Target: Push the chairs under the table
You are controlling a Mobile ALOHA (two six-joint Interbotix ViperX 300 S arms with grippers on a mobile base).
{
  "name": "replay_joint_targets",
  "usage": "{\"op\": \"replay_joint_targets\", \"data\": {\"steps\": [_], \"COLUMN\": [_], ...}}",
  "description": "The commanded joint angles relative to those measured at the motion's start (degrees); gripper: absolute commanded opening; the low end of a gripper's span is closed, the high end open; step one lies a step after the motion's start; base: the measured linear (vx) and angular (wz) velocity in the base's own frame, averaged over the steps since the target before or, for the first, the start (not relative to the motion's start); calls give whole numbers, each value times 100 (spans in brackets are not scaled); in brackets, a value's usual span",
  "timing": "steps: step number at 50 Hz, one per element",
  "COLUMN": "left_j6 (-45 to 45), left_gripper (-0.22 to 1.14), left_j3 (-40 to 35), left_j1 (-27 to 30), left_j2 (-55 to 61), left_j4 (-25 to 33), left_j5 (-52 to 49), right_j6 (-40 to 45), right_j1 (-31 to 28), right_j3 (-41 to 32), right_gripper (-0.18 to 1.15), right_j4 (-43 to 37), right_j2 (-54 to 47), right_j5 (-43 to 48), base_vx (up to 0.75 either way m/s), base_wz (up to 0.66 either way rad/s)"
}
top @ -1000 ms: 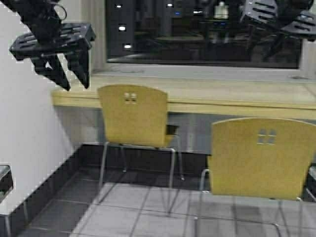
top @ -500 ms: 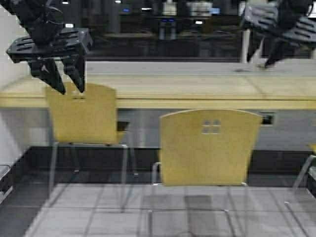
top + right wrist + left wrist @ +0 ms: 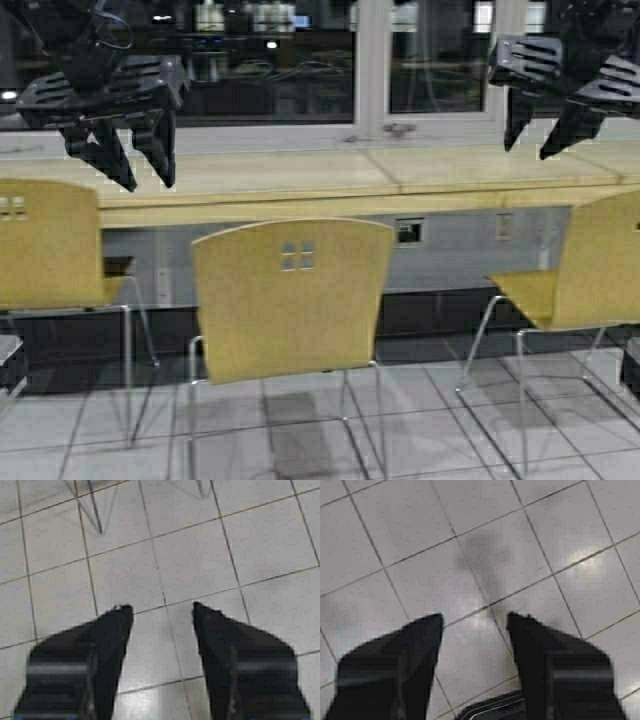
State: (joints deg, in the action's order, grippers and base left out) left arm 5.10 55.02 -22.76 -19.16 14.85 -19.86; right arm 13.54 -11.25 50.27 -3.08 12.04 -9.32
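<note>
Left claw [image 3: 140, 168] open aloft, right claw [image 3: 545, 135] open, side chairs [image 3: 290, 295] cropped

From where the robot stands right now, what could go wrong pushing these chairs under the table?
1. The right chair stands turned sideways; a push could twist it rather than slide it under the table.
2. Both claws, left claw and right claw, hang open to either side of the middle chair, so driving in could meet it unevenly and tip it.

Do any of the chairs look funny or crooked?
Yes. The right chair is turned sideways to the table, while the middle chair and left chair face it squarely. The middle and right ones stand pulled out. Nothing looks broken.
</note>
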Motion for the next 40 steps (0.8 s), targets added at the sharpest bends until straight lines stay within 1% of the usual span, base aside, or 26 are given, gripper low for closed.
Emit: {"op": "replay_joint_targets", "data": {"steps": [1,15,29,33,37,40], "left_j6": [9,0,-9,-62,-255,-422], "left_gripper": [81,81,81,81,81,81], "left_j3": [-123,-123,-105,-35,88,149], "left_j1": [18,18,18,18,18,18], "left_j2": [-97,-97,-97,-97,-26,9], "left_j4": [26,35,105,308,747,967], "left_j5": [0,-26,-18,62,378,545], "right_j6": [-9,44,53,53,53,53], "right_j1": [-18,-18,-18,-18,-18,-18], "right_j3": [-88,-343,-334,-325,-316,-308], "right_gripper": [79,79,79,79,79,79], "right_j4": [9,-18,-132,-229,-316,-343], "right_j2": [97,-229,-246,-237,-211,-211], "right_j5": [9,44,44,44,44,44], "base_vx": [7,13,23,27,27,29], "base_wz": [-16,-11,-3,2,2,5]}}
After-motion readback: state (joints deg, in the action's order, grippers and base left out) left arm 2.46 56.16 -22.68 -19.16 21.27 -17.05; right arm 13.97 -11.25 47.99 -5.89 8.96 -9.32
